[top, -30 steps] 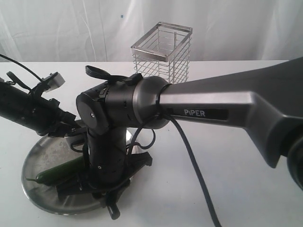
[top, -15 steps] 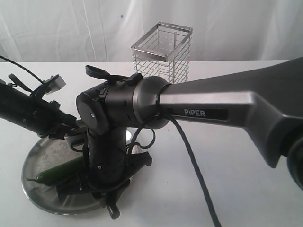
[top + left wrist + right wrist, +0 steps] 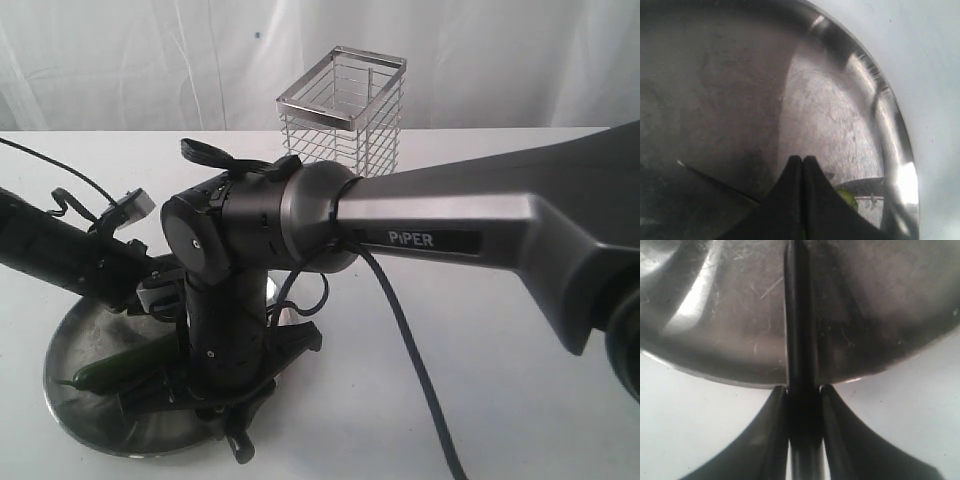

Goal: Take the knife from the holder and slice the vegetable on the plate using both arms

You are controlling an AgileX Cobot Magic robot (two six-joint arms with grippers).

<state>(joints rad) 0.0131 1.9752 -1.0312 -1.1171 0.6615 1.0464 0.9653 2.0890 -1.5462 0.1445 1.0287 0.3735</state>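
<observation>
The right arm [image 3: 225,300] bends steeply down over the plate [image 3: 725,300], and its jaws are closed on the knife [image 3: 796,315]. The knife shows as a slim dark bar pinched between them and running straight out ahead of the tips, across the steel. Seen edge-on like this it looks set for a downward cut, with the grip well back so the blade reaches out past the jaws. The vegetable [image 3: 125,365] lies on the plate just beside the left jaws, its thin stem end pointing away from them. The arm hides whether the blade is touching it. The left arm [image 3: 60,255] comes in low from the other side, its jaws fully closed, fingertips [image 3: 790,175] pressed together with nothing between them. A bit of green skin [image 3: 847,198] shows just beyond the tips, though I cannot tell whether it is the vegetable or a cut piece. Closed jaws here probably mean pressing or steadying rather than pinching, but contact cannot be made out. The holder [image 3: 345,110] stands empty, well behind both pairs of jaws, so the knife has been fetched and the slicing is the step in hand. Everything rests on a plain white surface [image 3: 500,400], and behind it hangs a pale curtain [image 3: 130,60] in soft folds.
</observation>
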